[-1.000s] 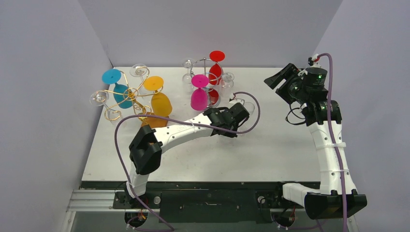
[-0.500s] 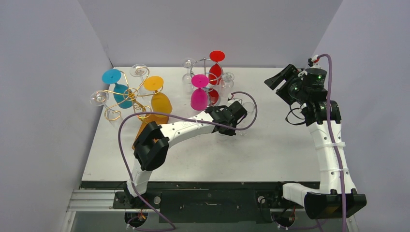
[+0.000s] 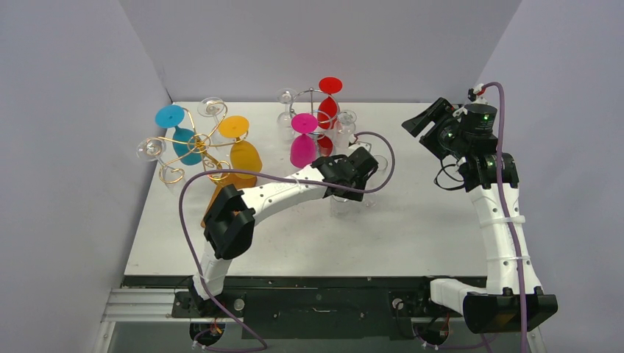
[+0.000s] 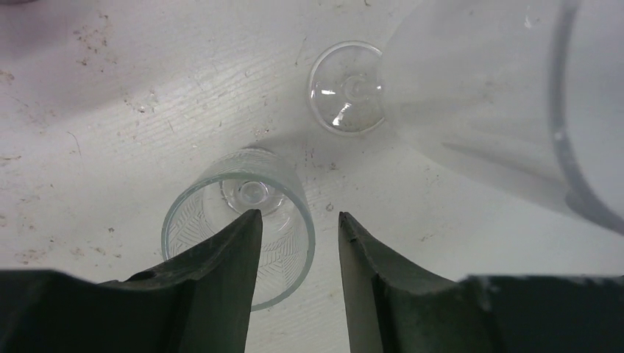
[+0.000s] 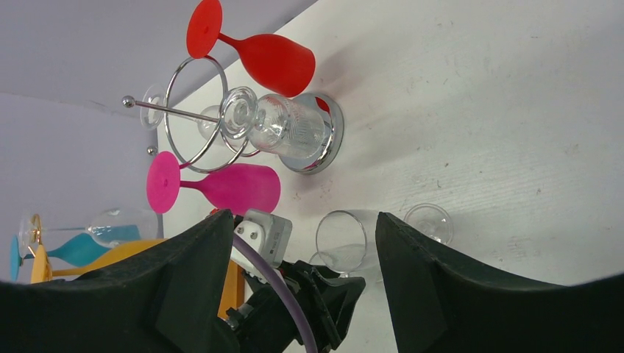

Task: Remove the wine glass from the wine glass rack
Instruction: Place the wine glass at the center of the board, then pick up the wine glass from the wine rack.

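Top: I see my left gripper [image 3: 366, 165] low over the table [image 3: 427, 228]. Left wrist: its jaws are spread above 1 clear glass [image 4: 221, 195] standing on the table. Right wrist: right gripper [image 5: 302, 220] spread, empty, rack [image 5: 329, 132] beyond.

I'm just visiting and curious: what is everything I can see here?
Table: one, white.
Gold rack: one, rear left.
Silver rack: one, rear centre.
Teal glass: one, on gold rack.
Orange glass: at least one, on gold rack.
Red glass, pink glass: one each, on silver rack.
Clear glasses: several on racks, at least two standing on table.
Left pincer: black, open over a standing clear glass.
Right pincer: black, open, empty, raised at right.
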Controlling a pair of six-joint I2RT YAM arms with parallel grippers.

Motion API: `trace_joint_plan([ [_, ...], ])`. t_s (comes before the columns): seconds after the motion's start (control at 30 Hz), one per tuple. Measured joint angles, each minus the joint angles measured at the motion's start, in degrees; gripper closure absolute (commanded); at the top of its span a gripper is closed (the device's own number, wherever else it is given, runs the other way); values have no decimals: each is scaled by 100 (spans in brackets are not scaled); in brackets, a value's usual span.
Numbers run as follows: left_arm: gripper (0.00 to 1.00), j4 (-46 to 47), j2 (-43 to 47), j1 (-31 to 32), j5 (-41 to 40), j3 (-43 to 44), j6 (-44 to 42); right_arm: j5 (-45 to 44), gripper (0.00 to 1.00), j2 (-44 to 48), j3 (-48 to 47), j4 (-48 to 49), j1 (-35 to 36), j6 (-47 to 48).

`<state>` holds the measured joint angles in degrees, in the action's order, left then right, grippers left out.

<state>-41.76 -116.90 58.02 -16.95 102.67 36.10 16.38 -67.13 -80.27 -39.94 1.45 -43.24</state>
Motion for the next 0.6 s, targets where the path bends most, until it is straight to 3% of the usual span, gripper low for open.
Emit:
trace_joint_plan([
  [0.3,51,-201,131,9,-111,234,-122,13,34,0,0,0,0,0],
  [0.6,50,-603,979,153,-293,459,-234,13,33,0,0,-2,2,-2],
])
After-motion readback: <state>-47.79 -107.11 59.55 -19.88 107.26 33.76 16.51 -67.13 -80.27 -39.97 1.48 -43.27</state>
